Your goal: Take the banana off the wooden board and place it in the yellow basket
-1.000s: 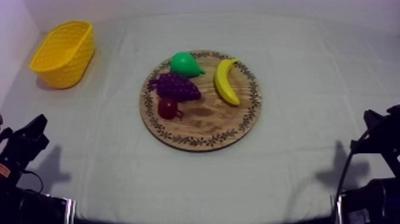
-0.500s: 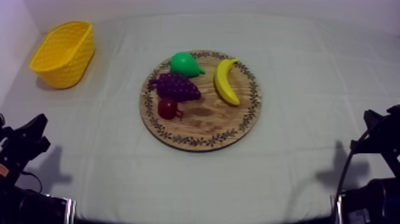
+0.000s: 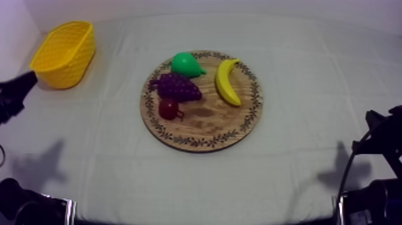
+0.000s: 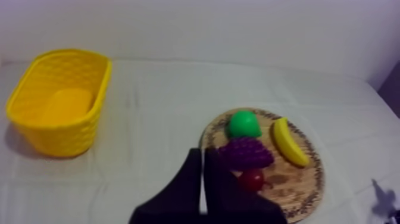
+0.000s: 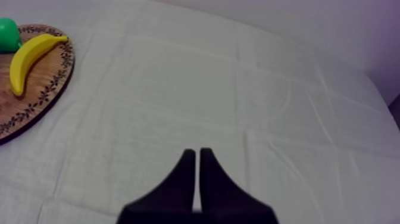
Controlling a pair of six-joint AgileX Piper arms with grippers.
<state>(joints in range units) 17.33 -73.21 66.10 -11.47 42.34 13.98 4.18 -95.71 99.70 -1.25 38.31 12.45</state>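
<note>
Overhead arrangement at the start of a pick. The round wooden board [image 3: 215, 122] is lying at the middle of the bench [image 3: 299, 173], which is covered with a grey-white cloth. The banana [image 3: 226, 84] is lying flat on the board at about 2 o'clock, just inside the patterned rim, with its curved back turned to the middle of the board. It is lying apart from the other fruit and no claw is touching it. The pear [image 3: 185, 63] is sitting at 11 o'clock, touching the bunch of grapes [image 3: 177, 87] at 10 o'clock. The small red fruit [image 3: 168, 109] is resting against the grapes at 9 o'clock. The yellow basket [image 3: 69, 66] is standing upright at 10 o'clock of the bench, well apart from the board, with nothing in it. The left claw [image 4: 201, 152] is hanging above the cloth at the bench's 9 o'clock edge, near the basket, its fingers pressed together on nothing and pointing toward the board. The right claw [image 5: 197, 152] is sitting low at 4 o'clock, its fingers likewise together on nothing, over bare cloth well apart from the board.
</note>
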